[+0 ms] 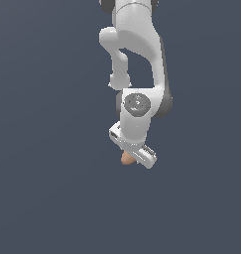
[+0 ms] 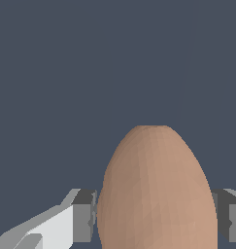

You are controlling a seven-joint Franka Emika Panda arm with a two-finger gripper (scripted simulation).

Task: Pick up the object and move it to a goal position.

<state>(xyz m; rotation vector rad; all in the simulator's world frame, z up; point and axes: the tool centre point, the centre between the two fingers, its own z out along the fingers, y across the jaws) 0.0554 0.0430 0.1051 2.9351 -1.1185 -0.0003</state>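
The object (image 2: 156,194) is a smooth tan-orange egg shape that fills the space between my gripper's (image 2: 156,216) two fingers in the wrist view. One grey pad (image 2: 84,216) touches one side of it and the other pad (image 2: 228,216) touches the opposite side. In the exterior view the white arm points straight down, and the object (image 1: 125,158) peeks out just beneath the gripper (image 1: 132,155). Most of the object is hidden there by the white hand. The gripper is shut on the object.
Only a plain dark blue-grey surface (image 1: 52,188) shows around the arm in both views. No other objects, edges or markers are visible.
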